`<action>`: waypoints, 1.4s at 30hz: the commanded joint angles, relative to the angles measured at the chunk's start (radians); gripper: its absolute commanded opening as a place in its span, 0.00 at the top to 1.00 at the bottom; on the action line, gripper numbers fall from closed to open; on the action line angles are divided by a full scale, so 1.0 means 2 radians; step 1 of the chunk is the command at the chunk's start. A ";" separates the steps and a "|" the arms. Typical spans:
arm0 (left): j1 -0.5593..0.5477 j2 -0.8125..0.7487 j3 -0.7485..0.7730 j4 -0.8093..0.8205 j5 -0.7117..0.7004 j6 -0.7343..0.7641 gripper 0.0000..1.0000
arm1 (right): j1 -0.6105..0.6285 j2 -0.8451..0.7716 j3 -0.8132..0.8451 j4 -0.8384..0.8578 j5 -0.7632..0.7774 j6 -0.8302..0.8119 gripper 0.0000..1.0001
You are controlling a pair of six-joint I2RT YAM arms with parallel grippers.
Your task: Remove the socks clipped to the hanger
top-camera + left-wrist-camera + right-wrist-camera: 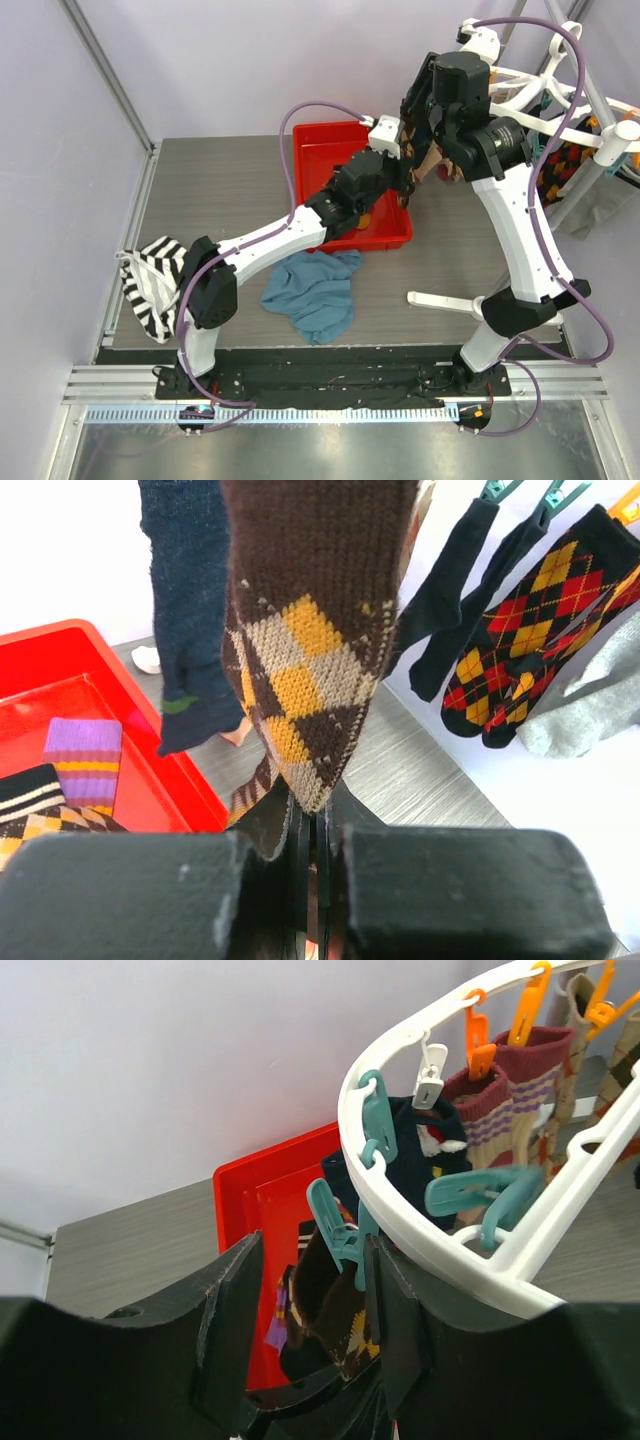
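A brown argyle sock (310,660) hangs from a teal clip (335,1225) on the white hanger (420,1230). My left gripper (318,825) is shut on this sock's lower tip, beside the red tray (340,150). My right gripper (305,1310) is open up at the hanger's rim, its fingers on either side of that teal clip; the right finger is close against the clip and the left finger stands apart. A dark navy sock (190,610) hangs just beside the brown one. More socks hang further along: black ones (450,590), red-yellow argyle (520,640) and purple striped (510,1090).
The red tray (60,690) holds a purple-orange striped sock (83,760) and others. A blue cloth (315,290) lies in front of the tray, and a black-and-white striped cloth (150,285) is at the table's left edge. The hanger stand's white foot (445,300) reaches across the table near my right arm.
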State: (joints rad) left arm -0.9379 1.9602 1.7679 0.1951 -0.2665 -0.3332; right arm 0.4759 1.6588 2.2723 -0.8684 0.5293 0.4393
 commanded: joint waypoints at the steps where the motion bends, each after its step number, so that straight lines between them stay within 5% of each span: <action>1: -0.005 -0.031 0.000 0.037 -0.017 0.010 1.00 | 0.001 0.005 0.016 0.011 0.050 -0.006 0.48; 35: -0.017 -0.024 0.016 0.037 -0.036 0.026 1.00 | 0.021 0.056 0.040 -0.001 0.160 -0.007 0.52; 39: -0.019 -0.021 0.019 0.036 -0.036 0.026 1.00 | 0.020 0.056 0.039 0.003 0.168 -0.009 0.59; 42: -0.020 -0.020 0.021 0.034 -0.036 0.029 1.00 | 0.020 0.056 0.036 0.004 0.170 -0.009 0.83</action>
State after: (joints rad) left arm -0.9672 1.9602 1.7679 0.2008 -0.3153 -0.3004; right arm 0.5152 1.7809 2.3077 -0.8982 0.8276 0.4202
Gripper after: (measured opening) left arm 0.033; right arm 0.289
